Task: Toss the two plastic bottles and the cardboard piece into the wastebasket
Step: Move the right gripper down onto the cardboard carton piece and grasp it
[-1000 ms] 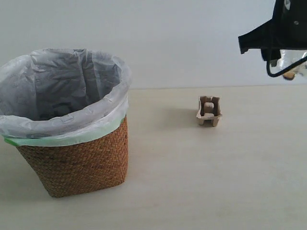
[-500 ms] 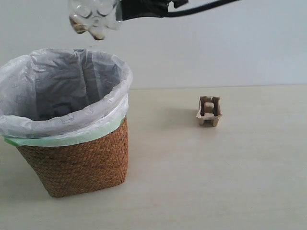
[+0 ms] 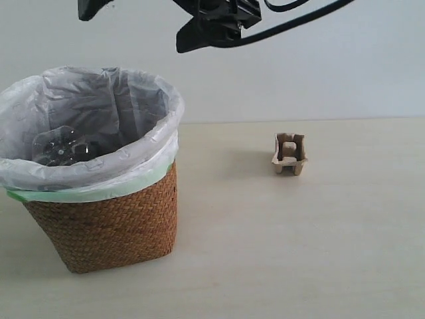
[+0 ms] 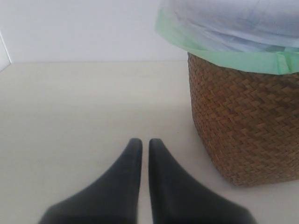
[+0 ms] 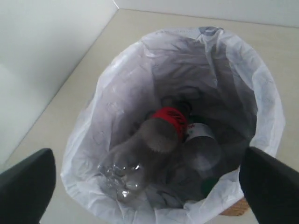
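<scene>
The wicker wastebasket [image 3: 106, 219] with its white liner stands at the left. Both clear bottles lie inside it. In the right wrist view the red-labelled bottle [image 5: 152, 142] rests beside the green-and-white-labelled one [image 5: 202, 147]. A clear bottle base [image 3: 58, 149] shows over the rim in the exterior view. My right gripper [image 3: 139, 23] hangs open above the basket, fingers [image 5: 28, 186] spread wide and empty. The tan cardboard piece [image 3: 289, 154] sits upright on the table, right of the basket. My left gripper [image 4: 141, 142] is shut and empty, low over the table beside the wastebasket [image 4: 245, 116].
A pale table [image 3: 285, 252] carries everything, with a plain white wall behind. The right arm's cable [image 3: 312, 13] runs across the top of the exterior view. The left arm is outside the exterior view.
The right gripper carried a clear bottle from the far right to above the basket and opened. The bottle now lies inside the basket. The cardboard piece has not moved.
</scene>
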Robot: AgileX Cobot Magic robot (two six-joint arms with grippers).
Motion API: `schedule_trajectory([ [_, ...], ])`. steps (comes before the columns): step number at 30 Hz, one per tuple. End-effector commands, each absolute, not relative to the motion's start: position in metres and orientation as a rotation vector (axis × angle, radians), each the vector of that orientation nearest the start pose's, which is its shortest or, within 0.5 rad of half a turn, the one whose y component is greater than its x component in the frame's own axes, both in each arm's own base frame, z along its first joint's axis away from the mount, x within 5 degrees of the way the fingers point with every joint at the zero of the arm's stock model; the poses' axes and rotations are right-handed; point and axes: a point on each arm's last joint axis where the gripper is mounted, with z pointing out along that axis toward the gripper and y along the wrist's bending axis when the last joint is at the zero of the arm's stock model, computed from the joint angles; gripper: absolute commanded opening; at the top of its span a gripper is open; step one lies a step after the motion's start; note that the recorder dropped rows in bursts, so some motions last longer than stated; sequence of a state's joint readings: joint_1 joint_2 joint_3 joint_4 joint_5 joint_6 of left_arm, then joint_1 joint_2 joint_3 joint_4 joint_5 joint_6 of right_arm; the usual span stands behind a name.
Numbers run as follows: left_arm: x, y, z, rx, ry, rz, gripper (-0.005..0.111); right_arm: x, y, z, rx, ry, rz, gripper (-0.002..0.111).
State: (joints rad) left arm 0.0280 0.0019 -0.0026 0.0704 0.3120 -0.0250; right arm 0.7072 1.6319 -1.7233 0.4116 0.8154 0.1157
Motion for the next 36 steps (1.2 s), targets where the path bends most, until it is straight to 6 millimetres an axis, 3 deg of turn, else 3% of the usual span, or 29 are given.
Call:
schedule_trajectory([
  [1,0.054,0.003,0.185,-0.001,1.791,0.059,0.005,0.266,0.253,0.417,-0.540,2.287,0.796,0.097],
  [9,0.054,0.003,0.185,-0.001,1.791,0.059,0.005,0.287,0.209,0.393,-0.250,2.464,0.084,0.097],
  [12,0.054,0.003,0.185,-0.001,1.791,0.059,0.005,0.301,0.203,0.377,-0.204,2.489,-0.119,0.097],
  [17,0.054,0.003,0.185,-0.001,1.791,0.059,0.005,0.336,0.192,0.337,-0.105,2.619,-0.134,0.097],
  [24,0.054,0.003,0.185,-0.001,1.791,0.059,0.005,0.396,0.155,0.279,0.085,2.693,-0.057,0.097],
  [31,0.054,0.003,0.185,-0.001,1.791,0.059,0.005,0.434,0.150,0.221,0.100,2.681,0.016,0.097],
  [36,0.054,0.003,0.185,-0.001,1.791,0.059,0.005,0.451,0.151,0.196,0.090,2.626,0.056,0.097],
])
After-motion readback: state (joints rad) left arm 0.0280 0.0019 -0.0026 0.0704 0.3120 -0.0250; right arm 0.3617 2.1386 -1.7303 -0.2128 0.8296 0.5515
